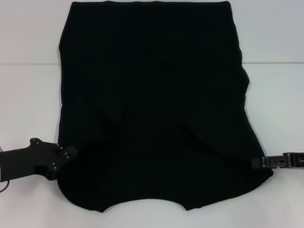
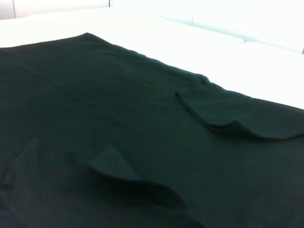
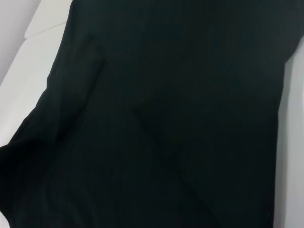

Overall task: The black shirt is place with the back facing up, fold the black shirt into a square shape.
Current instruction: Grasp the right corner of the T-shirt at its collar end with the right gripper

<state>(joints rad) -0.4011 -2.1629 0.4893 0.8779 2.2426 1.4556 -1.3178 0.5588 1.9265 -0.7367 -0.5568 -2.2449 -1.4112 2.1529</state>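
Shirt-folding stage: I see the black shirt (image 1: pixel 152 104) flat on the white bench (image 1: pixel 28 95), sleeves tucked inward, collar nearest, left gripper (image 1: pixel 64 156) and right gripper (image 1: pixel 259 163) at its near corners, grip state indeterminable; next I judge a collar-to-hem fold.

Both end effector tips vanish against the black shirt (image 1: pixel 152 104)

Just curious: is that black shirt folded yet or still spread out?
Partly folded: the black shirt lies flat, both sleeves turned inward onto its body, not yet square.
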